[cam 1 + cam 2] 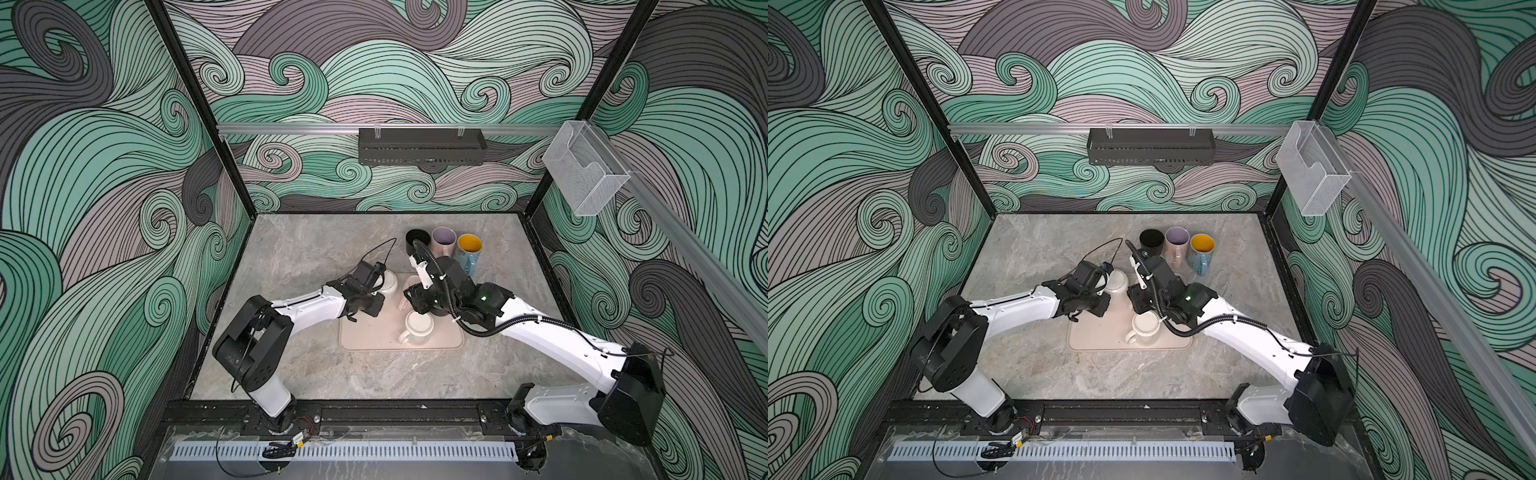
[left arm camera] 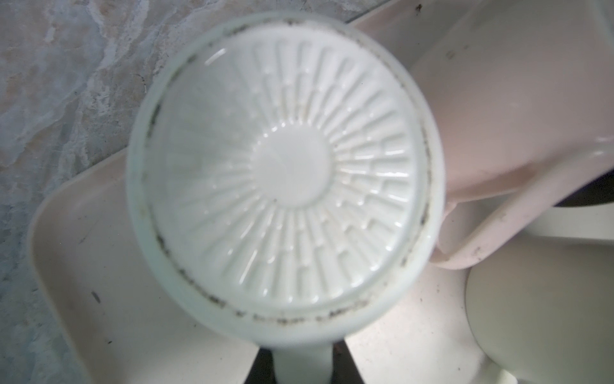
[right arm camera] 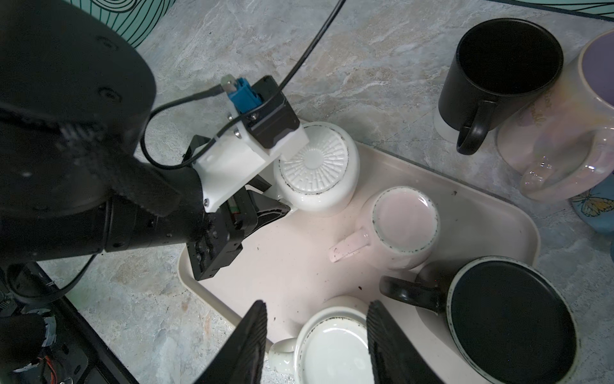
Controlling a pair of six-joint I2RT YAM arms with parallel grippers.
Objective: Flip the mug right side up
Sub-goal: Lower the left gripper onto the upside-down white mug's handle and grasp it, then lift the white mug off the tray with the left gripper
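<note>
white mug (image 3: 317, 169), glossy, ribbed sunburst base facing up: upside down, standing on its rim in the tray's (image 3: 299, 266) far-left corner.

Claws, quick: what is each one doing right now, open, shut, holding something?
Left claw: closed on the handle of the upside-down white mug.
Right claw: open, holding nothing.
</note>
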